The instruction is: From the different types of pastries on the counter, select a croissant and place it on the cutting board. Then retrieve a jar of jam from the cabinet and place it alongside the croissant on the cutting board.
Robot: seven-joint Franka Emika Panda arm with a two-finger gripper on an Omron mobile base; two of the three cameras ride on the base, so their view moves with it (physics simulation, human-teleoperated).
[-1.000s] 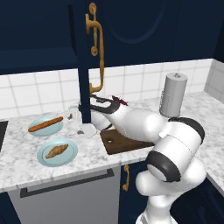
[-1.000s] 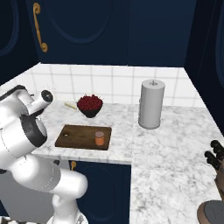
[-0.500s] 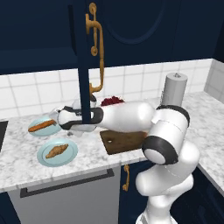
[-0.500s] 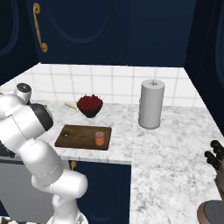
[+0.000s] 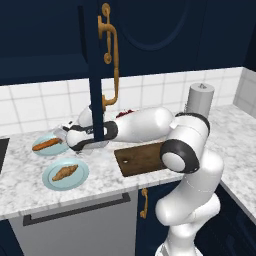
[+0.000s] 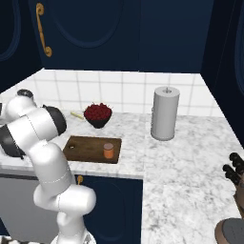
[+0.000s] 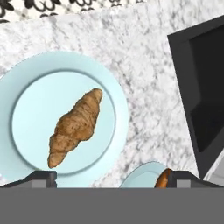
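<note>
The croissant (image 7: 74, 127) lies on a light blue plate (image 7: 26, 87), left of centre in the hand view; it is also at the counter's front left (image 5: 65, 173). My gripper (image 7: 114, 179) hangs above it, open, its fingertips (image 7: 41, 178) wide apart with nothing between them. In the left base view the gripper (image 5: 67, 141) is over the two plates, partly behind the open cabinet door (image 5: 95, 75). The bread stick (image 5: 46, 145) rests on a second plate behind. The small orange-red jam jar (image 6: 108, 150) stands upright on the dark cutting board (image 6: 86, 148).
A dark bowl of red berries (image 6: 97, 113) sits behind the board, and a grey paper-towel roll (image 6: 165, 113) stands to its right. A black cooktop (image 7: 201, 87) borders the plates. The open door's brass handle (image 5: 111, 55) hangs above my arm. Knife handles (image 6: 236, 171) are at far right.
My arm has swung left from the cutting board to above the two plates. The jam jar has stayed on the board.
</note>
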